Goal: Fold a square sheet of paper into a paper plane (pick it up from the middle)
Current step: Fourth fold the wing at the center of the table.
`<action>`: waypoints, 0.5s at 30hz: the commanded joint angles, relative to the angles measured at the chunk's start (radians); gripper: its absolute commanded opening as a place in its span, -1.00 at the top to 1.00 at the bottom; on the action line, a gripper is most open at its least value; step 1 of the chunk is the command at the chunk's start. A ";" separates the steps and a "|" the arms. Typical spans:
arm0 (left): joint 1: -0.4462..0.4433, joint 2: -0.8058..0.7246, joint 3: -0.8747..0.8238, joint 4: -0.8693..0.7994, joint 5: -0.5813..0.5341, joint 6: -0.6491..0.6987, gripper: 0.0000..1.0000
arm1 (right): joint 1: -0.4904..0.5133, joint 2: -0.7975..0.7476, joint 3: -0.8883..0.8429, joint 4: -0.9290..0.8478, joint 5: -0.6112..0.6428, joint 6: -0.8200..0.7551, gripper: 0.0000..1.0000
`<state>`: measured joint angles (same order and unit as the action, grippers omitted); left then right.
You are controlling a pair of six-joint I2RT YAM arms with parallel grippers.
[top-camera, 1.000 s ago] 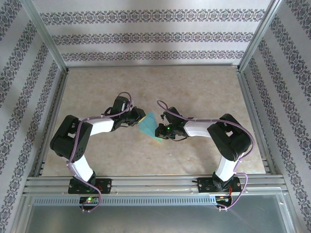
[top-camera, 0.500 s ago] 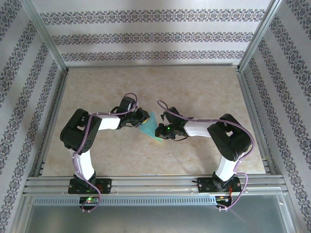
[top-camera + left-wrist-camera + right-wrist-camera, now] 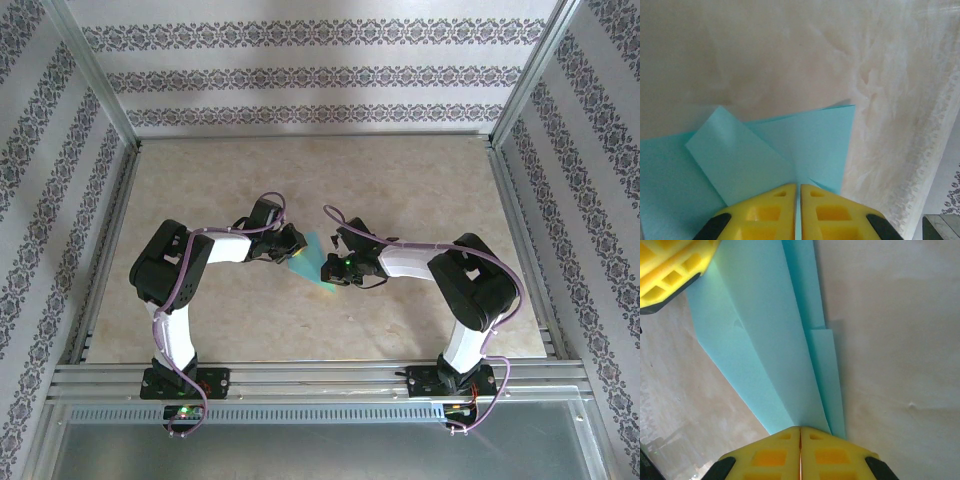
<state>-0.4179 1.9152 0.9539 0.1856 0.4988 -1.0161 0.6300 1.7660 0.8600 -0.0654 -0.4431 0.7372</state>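
Entry: the thin teal square sheet of paper, already partly folded, is at the middle of the pale marbled surface. The black-and-white left arm reaches it from 9 o'clock and the matching right arm from 3 o'clock. In the left wrist view the left jaws stand all but closed with a sliver of teal between them, so we read them as pinched on the sheet's near edge. The right jaws are pressed together on the end where the long creases meet. We judge the step in hand to be a two-handed hold for setting or tightening a fold. To do it well we would move both arms in step, with no pull toward 9 or 3 o'clock, since paper this thin should tear or slip at the pinch. We would line up the layered edges before any pressing and bear down along the crease, not across it. The sheet is plain and unmarked. From the left wrist a lighter flap lies slantwise over it toward 10 o'clock, and a sharp corner points to 1 o'clock. From the right wrist the sheet narrows toward the jaws at 6 o'clock, with slim stepped layers along its 3 o'clock side. We cannot tell whether it rests on the surface or hangs just above it.
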 commanded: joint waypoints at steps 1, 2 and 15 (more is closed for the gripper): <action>-0.008 0.032 0.010 -0.077 -0.026 0.034 0.78 | -0.007 -0.048 0.036 -0.049 -0.036 -0.041 0.82; -0.009 0.032 0.009 -0.080 -0.029 0.036 0.78 | -0.007 -0.061 0.046 -0.046 -0.041 -0.050 0.81; -0.007 0.033 0.036 -0.175 -0.054 0.044 0.79 | -0.003 0.110 0.221 -0.066 -0.033 -0.087 0.90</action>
<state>-0.4183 1.9198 0.9829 0.1287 0.4923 -0.9985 0.6304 1.8408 1.0588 -0.1020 -0.4835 0.6731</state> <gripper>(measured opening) 0.107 0.057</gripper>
